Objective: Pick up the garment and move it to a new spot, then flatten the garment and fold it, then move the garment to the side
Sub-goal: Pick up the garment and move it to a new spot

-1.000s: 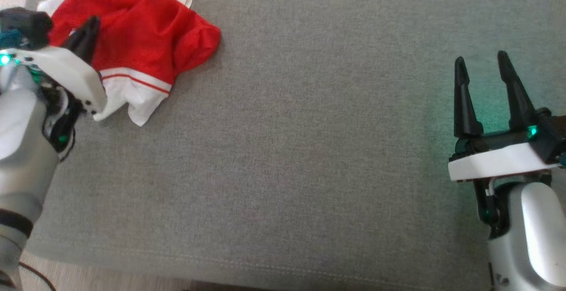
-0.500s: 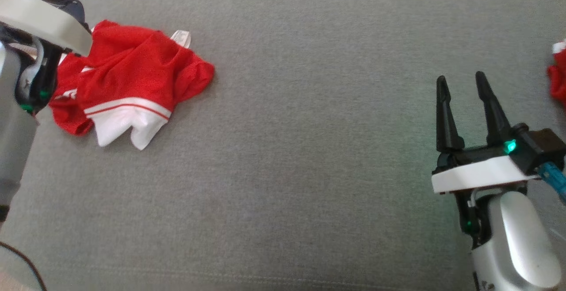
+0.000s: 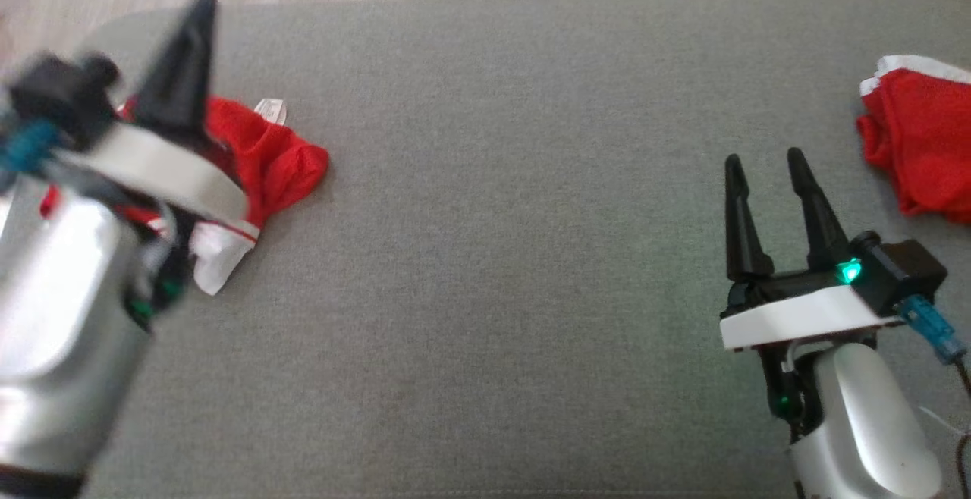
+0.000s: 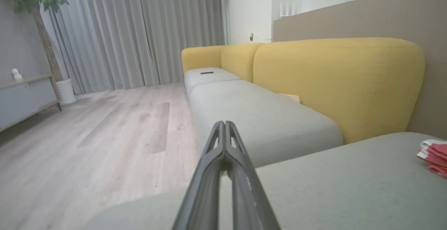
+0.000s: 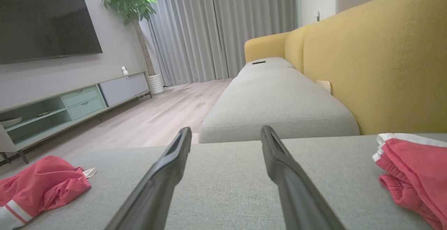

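Head view: red garment [image 3: 284, 161] lies crumpled at left end of grey seat [image 3: 493, 218], nothing gripping it.
Left gripper [image 3: 201, 10] pinched closed, empty, overlapping it (blurred); right gripper [image 3: 764, 156] spread wide, empty; second red garment [image 3: 922, 142] at right end.

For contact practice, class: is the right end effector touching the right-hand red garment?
Apart. Head view: bare grey cushion separates the right end effector from the right-hand red garment.
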### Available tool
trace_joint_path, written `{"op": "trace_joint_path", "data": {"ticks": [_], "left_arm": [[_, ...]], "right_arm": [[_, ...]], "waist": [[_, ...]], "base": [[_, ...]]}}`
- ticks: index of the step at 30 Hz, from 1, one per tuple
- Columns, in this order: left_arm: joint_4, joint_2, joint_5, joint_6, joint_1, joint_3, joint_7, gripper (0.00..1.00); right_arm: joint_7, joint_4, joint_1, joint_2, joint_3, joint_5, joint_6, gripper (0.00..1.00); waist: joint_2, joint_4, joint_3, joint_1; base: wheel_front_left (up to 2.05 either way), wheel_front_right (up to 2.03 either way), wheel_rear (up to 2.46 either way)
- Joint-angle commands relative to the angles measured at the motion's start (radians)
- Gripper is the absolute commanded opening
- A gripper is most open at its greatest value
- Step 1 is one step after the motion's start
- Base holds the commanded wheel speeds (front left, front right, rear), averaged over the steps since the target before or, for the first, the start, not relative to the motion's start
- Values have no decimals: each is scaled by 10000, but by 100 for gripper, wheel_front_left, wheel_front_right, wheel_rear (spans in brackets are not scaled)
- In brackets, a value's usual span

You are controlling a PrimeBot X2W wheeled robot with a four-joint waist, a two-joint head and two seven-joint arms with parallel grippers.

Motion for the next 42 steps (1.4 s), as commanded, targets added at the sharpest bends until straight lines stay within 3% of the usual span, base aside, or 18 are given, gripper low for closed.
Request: {"op": "trace_joint_path", "data": {"ticks": [1,10,12,13,18,23,32,42], "left_arm": [[-402,135,-128,184,56,389,-99,0],[-847,-1386,-214,914,2817,840,-303,0],[-1006,-1779,81,967,3450,1190,-305,87],[-1079,-1975,270,978,3768,1357,-306,100],[-1381,-3030,1302,828,5137,2206,-308,100],[-1377,-3770,2059,238,5783,2920,-308,100],[-1229,-4328,2920,-550,5972,3895,-309,100],[-1024,-4626,3358,-958,6092,4449,-309,100]], "right_arm": [[-144,-265,-148,59,333,33,-9,100],[-225,-286,284,60,676,176,-9,100],[-239,-290,440,60,716,213,-9,100],[-244,-286,514,60,751,239,-9,100],[-267,-227,803,60,902,324,-9,100],[-283,-188,952,60,988,382,-9,100],[-295,-89,1004,60,1049,396,-9,100],[-302,6,1029,60,1083,454,-9,100]], "waist": [[0,-112,-184,1],[0,-277,-792,1],[0,-237,-929,1],[0,-216,-985,1],[0,-34,-1227,1],[0,208,-1349,1],[0,495,-1454,1],[0,588,-1458,1]], "base": [[0,0,0],[0,0,0],[0,0,0],[0,0,0],[0,0,0],[0,0,0],[0,0,0],[0,0,0]]}}
